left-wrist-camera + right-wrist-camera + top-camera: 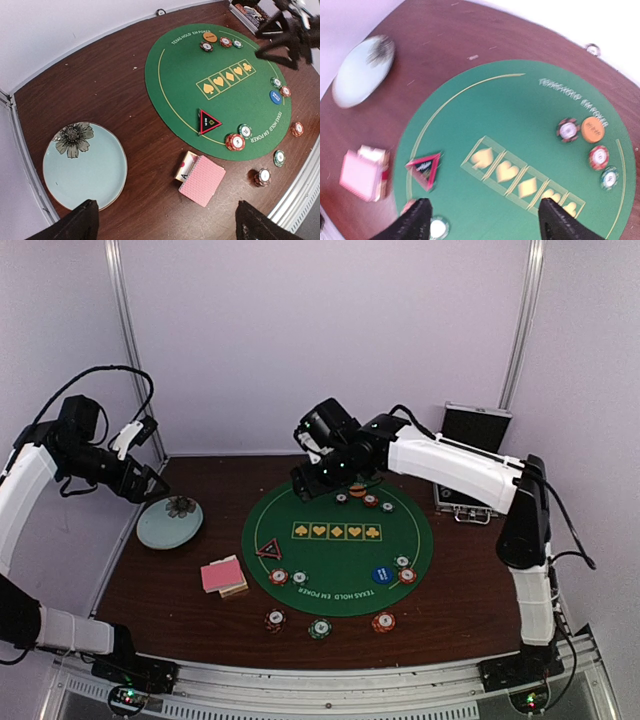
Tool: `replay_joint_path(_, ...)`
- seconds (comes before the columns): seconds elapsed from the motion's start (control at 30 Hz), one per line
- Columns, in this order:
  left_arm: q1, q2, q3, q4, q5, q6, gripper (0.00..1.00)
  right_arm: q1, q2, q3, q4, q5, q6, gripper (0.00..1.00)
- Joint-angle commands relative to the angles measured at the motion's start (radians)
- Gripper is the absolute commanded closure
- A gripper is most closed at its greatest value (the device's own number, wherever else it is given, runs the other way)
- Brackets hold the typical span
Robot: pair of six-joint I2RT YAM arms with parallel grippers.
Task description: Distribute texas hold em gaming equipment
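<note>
A round green poker mat [337, 535] lies mid-table. On it are a black red-edged triangular marker [269, 550] [209, 121] [425, 168], an orange button [358, 490] [592, 129], a blue button [381, 575] [275, 96] and several striped chips [278, 577]. Three more chips [319, 628] lie on the wood in front of the mat. A pink-backed card deck [222, 575] [202, 180] [361, 175] lies left of the mat. My left gripper [150, 483] [165, 220] is open and empty, high over the table's left side. My right gripper [315, 480] [485, 220] is open and empty above the mat's far edge.
A pale blue round dish [169, 522] [82, 167] with a grey flower sits at the left, under my left gripper. A black-lined metal case [470, 465] stands open at the back right. White walls close the back and sides.
</note>
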Motion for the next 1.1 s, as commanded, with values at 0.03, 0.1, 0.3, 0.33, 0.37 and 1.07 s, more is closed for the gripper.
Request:
replay_joint_path(0.03, 0.007, -0.035, 0.001, -0.003, -0.002, -0.001, 0.02, 0.18, -0.098, -0.218, -0.022, 0.012, -0.031, 0.16)
replay_joint_path(0.1, 0.006, -0.042, 0.001, -0.005, -0.002, -0.001, 0.02, 0.249, -0.103, -0.251, -0.039, -0.005, -0.033, 0.12)
replay_joint_path(0.3, 0.006, -0.057, -0.004, -0.014, 0.003, -0.001, 0.02, 0.381, -0.034, -0.232, -0.104, -0.093, -0.006, 0.09)
replay_joint_path(0.33, 0.006, -0.058, -0.005, -0.015, 0.003, -0.001, 0.02, 0.392, -0.016, -0.221, -0.115, -0.096, -0.007, 0.09)
replay_joint_path(0.37, 0.005, -0.058, -0.006, -0.016, 0.004, -0.001, 0.02, 0.399, -0.001, -0.207, -0.127, -0.101, -0.007, 0.09)
replay_joint_path(1.07, 0.006, -0.05, 0.02, -0.022, 0.011, -0.006, 0.02, 0.419, 0.186, -0.089, -0.159, -0.139, -0.048, 0.2)
